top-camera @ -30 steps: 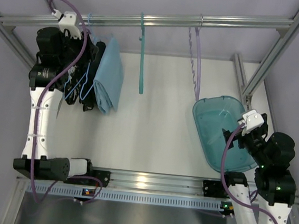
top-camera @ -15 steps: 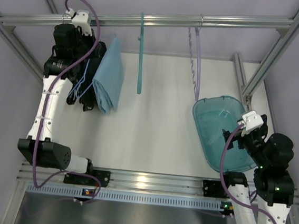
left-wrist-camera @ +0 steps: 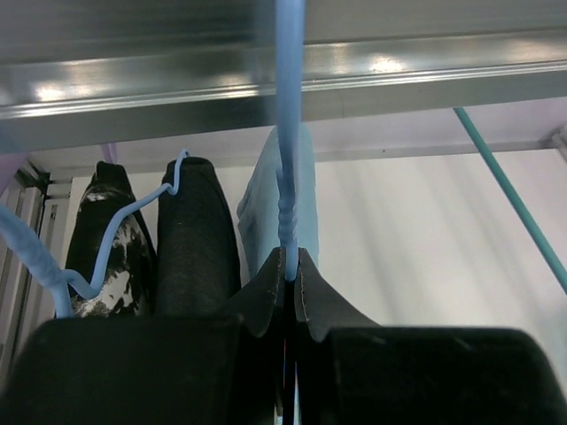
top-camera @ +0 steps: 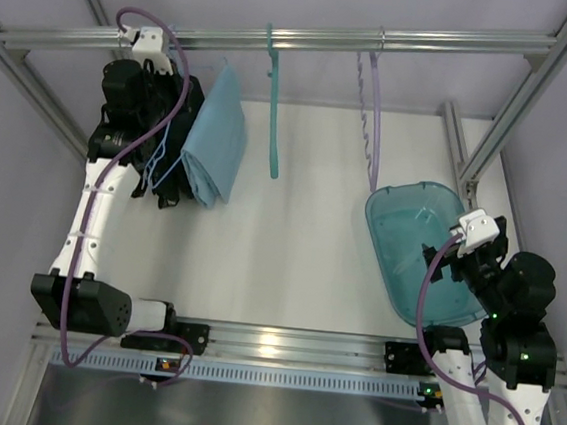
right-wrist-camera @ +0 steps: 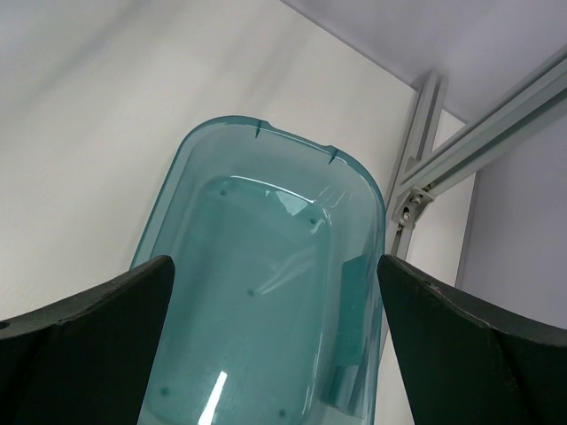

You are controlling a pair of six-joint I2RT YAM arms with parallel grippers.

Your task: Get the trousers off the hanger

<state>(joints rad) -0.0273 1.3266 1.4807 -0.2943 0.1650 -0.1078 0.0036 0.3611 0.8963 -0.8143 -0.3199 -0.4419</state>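
The trousers (top-camera: 218, 136) hang folded from the rail (top-camera: 310, 39) near its left end, with their long axis running straight down from it. They are draped over the hanger (left-wrist-camera: 288, 177), whose twisted neck rises to the rail.

The left gripper (left-wrist-camera: 290, 264) sits just under the rail, its jaws pressed together on that neck and pinching the wire. The trousers lie just beyond the jaws, behind the neck. A black garment (left-wrist-camera: 197, 235) hangs beside them, further toward the rail's left end.

The right gripper (right-wrist-camera: 275, 270) is well apart from the rail, over a bin (right-wrist-camera: 257, 212), with its jaws spread wide and holding nothing.

The left arm is much the nearer. With the hanger pinched, the cloth probably has to be drawn down along its length and off. The free right arm would first have to cross to the rail.
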